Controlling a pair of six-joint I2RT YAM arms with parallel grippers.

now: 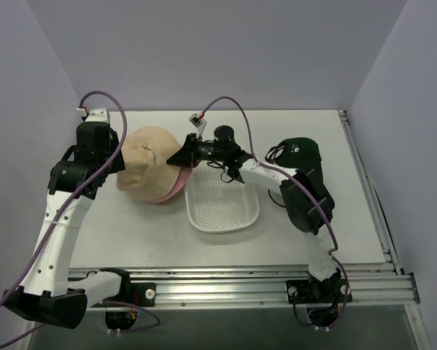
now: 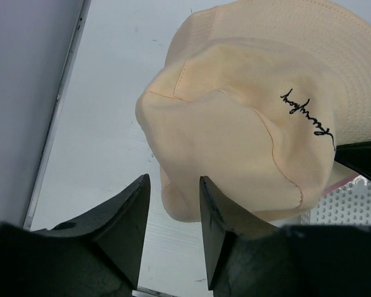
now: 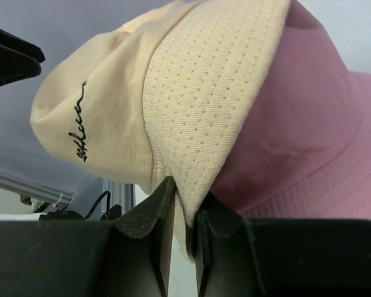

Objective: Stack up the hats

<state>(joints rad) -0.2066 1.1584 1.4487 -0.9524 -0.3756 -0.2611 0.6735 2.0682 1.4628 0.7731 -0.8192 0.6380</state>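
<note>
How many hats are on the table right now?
3: a beige hat on a pink hat left of centre, a black hat back right. Others may be hidden.

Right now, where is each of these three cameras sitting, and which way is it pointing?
Top external: fixed above and behind the arms, looking down on the table; both arms show, the beige hat between them.
Left wrist: on the left arm, looking past the open left gripper at the hat's crown.
Right wrist: on the right arm, looking along the right gripper, shut on the hat's brim, pink hat beneath.
Shared: both wrist views show the beige hat's black script.
</note>
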